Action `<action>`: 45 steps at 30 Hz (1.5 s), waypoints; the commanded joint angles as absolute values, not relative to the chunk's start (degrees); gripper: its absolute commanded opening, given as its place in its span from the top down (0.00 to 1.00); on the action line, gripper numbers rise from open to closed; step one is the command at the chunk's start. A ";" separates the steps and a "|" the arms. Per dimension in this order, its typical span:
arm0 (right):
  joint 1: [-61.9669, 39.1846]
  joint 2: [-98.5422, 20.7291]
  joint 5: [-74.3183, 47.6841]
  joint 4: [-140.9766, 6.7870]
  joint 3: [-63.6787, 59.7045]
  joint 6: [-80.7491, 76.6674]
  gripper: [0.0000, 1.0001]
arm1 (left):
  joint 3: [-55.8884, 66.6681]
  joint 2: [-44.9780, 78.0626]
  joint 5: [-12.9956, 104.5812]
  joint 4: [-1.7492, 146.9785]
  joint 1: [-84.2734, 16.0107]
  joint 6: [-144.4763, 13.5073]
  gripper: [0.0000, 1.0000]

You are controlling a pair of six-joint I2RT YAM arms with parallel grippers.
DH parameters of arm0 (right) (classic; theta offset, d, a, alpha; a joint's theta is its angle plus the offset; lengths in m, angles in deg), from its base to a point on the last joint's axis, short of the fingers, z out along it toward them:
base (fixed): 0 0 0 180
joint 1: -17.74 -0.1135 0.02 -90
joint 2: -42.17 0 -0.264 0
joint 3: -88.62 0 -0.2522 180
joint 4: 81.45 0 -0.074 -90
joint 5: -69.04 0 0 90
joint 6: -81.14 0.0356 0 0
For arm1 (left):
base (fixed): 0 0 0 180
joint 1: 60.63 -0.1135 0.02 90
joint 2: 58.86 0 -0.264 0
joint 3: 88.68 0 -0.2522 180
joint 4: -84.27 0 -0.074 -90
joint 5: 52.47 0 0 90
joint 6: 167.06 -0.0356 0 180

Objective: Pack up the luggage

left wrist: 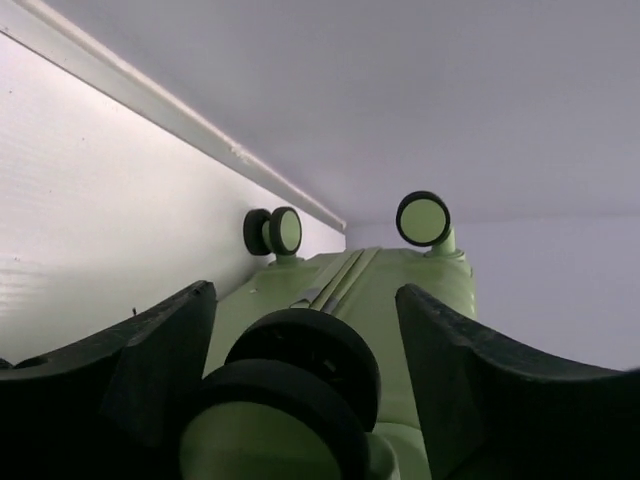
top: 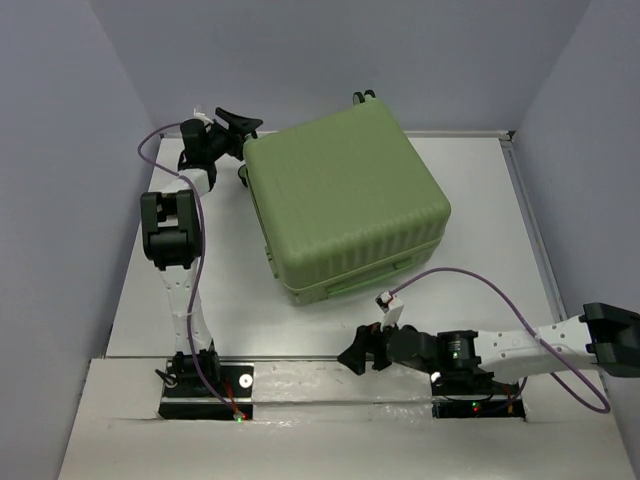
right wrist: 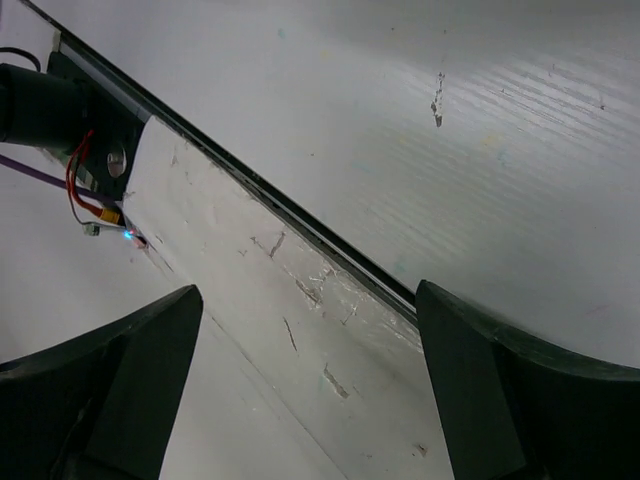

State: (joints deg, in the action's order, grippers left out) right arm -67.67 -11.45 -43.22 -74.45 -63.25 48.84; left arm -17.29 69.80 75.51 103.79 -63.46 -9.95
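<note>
Left gripper [top: 218, 133]: jaws wide, straddling a black wheel [left wrist: 310, 345] at the far-left corner of the luggage [top: 345, 200]. A gap shows on both sides of the wheel, so nothing is gripped. Left arm reaches far forward along the left side of the table [top: 480, 200]. Right gripper [top: 352, 357]: jaws wide, empty, low near the table's front edge. Right arm stretches leftward. The luggage lies closed and flat, mid-table.
</note>
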 commanded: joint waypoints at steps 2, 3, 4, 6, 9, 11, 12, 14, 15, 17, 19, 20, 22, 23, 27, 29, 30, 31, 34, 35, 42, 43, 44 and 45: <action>-67.61 -9.42 -44.68 -76.30 -64.00 50.38 0.07 | -21.14 67.26 76.73 123.59 -62.12 0.36 0.56; -67.61 -9.16 -45.73 -76.30 -64.09 50.30 0.07 | -21.58 66.13 76.73 123.86 -62.39 0.80 0.64; -67.61 -8.63 -46.09 -76.13 -64.09 50.03 0.06 | -22.10 65.33 76.64 124.30 -62.91 0.98 0.79; -67.61 -8.10 -47.32 -75.69 -64.00 49.77 0.06 | -22.81 62.53 76.64 124.30 -63.53 0.81 0.92; -67.00 -7.40 -47.59 -74.90 -63.74 49.16 0.06 | -25.62 58.48 77.17 121.15 -64.41 0.11 0.94; -66.29 -7.05 -47.24 -74.28 -63.65 48.63 0.06 | -28.51 56.81 77.69 118.51 -64.50 -0.42 0.94; -66.29 -6.87 -47.15 -74.02 -63.65 48.45 0.06 | -29.31 55.93 77.52 116.85 -64.50 -0.95 0.94; -66.29 -6.17 -47.06 -72.71 -63.30 48.27 0.05 | -30.54 53.47 77.52 113.24 -64.50 -2.26 0.94; -66.29 -5.82 -47.32 -72.00 -63.12 48.19 0.05 | -30.55 51.89 77.43 111.66 -64.50 -2.97 0.94; -65.76 -4.59 -48.29 -69.54 -62.51 48.19 0.05 | -28.45 49.95 76.12 107.17 -64.59 -6.46 0.94; -65.76 -2.40 -48.82 -67.53 -61.81 47.75 0.04 | -25.38 47.50 75.15 104.28 -64.76 -9.72 0.94; -65.76 -1.60 -49.17 -65.69 -61.63 47.75 0.05 | -23.88 46.87 75.15 104.26 -64.94 -9.74 0.94; -65.76 0.94 -50.83 -62.35 -60.75 47.65 0.08 | -20.03 46.08 75.23 104.26 -65.72 -11.32 0.94; -65.24 2.00 -52.58 -60.94 -60.57 47.92 0.11 | -18.78 46.08 75.41 104.26 -65.90 -12.19 0.94; -63.48 8.48 -57.77 -51.80 -59.26 50.99 0.79 | -14.47 48.09 75.67 104.44 -66.78 -15.00 0.94; -60.68 11.05 -59.01 -48.19 -58.99 51.17 0.93 | -12.62 48.80 75.50 104.61 -67.05 -15.89 0.94; -59.18 12.45 -58.93 -46.79 -58.73 50.83 0.93 | -10.96 49.41 75.50 105.31 -67.22 -16.24 0.94; -57.43 12.73 -58.32 -46.60 -58.46 50.30 0.93 | -10.25 49.59 75.50 105.66 -67.40 -16.50 0.94; -49.70 10.29 -56.29 -46.07 -56.71 46.70 0.93 | -7.70 50.12 75.24 105.93 -68.10 -17.91 0.94; -47.50 9.05 -56.03 -46.16 -56.18 44.69 0.93 | -6.22 50.29 75.24 106.10 -68.28 -18.70 0.94; -25.00 -0.71 -41.99 -58.08 -54.85 31.06 0.93 | -1.02 51.00 75.24 107.16 -70.21 -23.62 0.94; -20.80 -2.72 -39.88 -63.16 -55.12 30.18 0.93 | 0.55 51.00 75.06 107.16 -70.91 -23.89 0.94; -19.19 -3.96 -37.68 -65.56 -55.30 29.47 0.93 | 1.52 51.00 74.71 107.16 -71.35 -23.80 0.94; -17.79 -5.45 -34.70 -68.63 -55.56 28.33 0.93 | 2.49 50.91 74.54 107.16 -71.79 -23.80 0.94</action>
State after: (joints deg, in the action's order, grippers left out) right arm -24.15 -1.64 -45.67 -53.89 -56.45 36.42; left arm -0.70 52.92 73.28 102.04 -69.19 -20.92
